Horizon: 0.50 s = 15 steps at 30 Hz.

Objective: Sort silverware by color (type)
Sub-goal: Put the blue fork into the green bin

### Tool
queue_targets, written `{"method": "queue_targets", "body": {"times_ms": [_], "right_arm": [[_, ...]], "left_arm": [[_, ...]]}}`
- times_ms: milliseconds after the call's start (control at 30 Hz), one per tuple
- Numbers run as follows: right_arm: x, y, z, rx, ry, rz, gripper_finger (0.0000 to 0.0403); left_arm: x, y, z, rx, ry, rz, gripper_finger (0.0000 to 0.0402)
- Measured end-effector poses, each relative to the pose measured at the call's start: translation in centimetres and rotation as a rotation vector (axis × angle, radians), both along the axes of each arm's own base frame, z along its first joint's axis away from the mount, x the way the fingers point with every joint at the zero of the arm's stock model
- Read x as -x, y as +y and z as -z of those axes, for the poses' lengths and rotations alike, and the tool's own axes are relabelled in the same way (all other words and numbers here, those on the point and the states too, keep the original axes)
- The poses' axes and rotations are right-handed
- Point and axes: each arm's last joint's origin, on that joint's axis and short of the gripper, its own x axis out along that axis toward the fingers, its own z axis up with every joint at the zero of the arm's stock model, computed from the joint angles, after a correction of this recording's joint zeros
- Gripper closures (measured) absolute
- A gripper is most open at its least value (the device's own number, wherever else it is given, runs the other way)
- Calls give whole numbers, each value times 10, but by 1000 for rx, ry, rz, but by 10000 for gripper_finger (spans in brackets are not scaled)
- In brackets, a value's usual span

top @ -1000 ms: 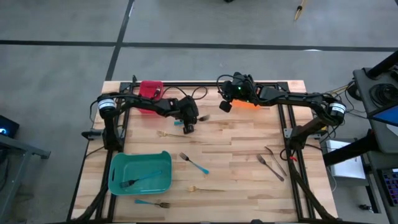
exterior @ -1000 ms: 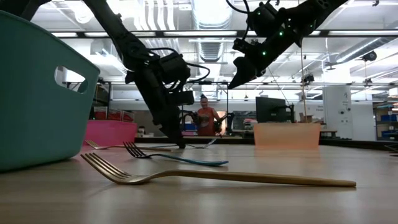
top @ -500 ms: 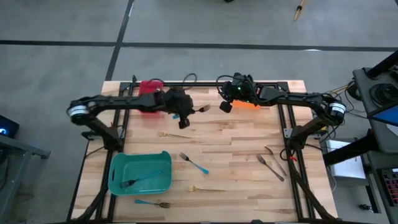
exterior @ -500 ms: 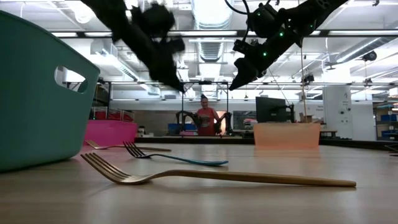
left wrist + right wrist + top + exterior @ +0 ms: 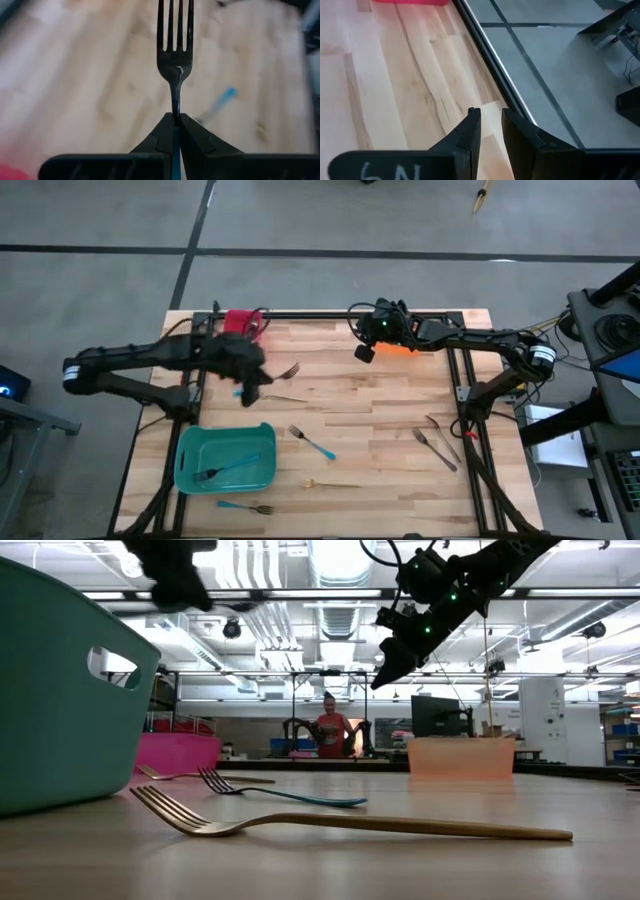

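Observation:
My left gripper (image 5: 262, 381) hangs over the table's left-middle, above and beyond the teal bin (image 5: 262, 442), shut on a silver-headed fork with a blue handle (image 5: 287, 369). In the left wrist view the fork's tines (image 5: 175, 22) stick out past the fingers. My right gripper (image 5: 362, 353) waits in the air by the orange bin (image 5: 398, 347), fingers a narrow gap apart and holding nothing (image 5: 491, 125). On the table lie gold forks (image 5: 280, 397) (image 5: 332, 484), blue-handled forks (image 5: 313, 444) (image 5: 246, 507) and two dark forks (image 5: 437, 444). Another blue-handled fork (image 5: 228, 469) lies in the teal bin. My left gripper pinches the fork between its two fingers on the upper handle, just below the neck (image 5: 175, 109). The fork runs along the fingers with its head pointing straight out ahead of them. It is lifted clear of the table; the blue handle shows between the fingers farther back.
The red bin (image 5: 241, 322) stands at the far edge on the left and the orange bin at the far middle. In the low view a gold fork (image 5: 350, 823) lies nearest, with the teal bin's wall (image 5: 60, 690) at left. A person (image 5: 328, 730) stands in the room beyond.
My left gripper has risen from the table near the far middle with the fork held in it, then swung a little toward the table's left, to a spot beyond the teal bin. The fork went from lying on the table to lifted clear.

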Motion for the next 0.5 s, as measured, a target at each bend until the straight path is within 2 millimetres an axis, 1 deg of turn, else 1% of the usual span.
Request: {"method": "queue_targets", "body": {"times_ms": [100,200,333,500], "right_arm": [[0,0,-1,12,1,-7,335],[-2,-1,-1,34,2,-20,333],[-5,-3,2,88,21,-56,335],[-13,-7,2,215,21,-109,333]], "left_arm": [[10,-18,-3,105,18,49,401],[16,-36,-4,161,35,114,401],[25,-59,4,220,171,150,401],[36,-87,16,234,365,171,401]]}}
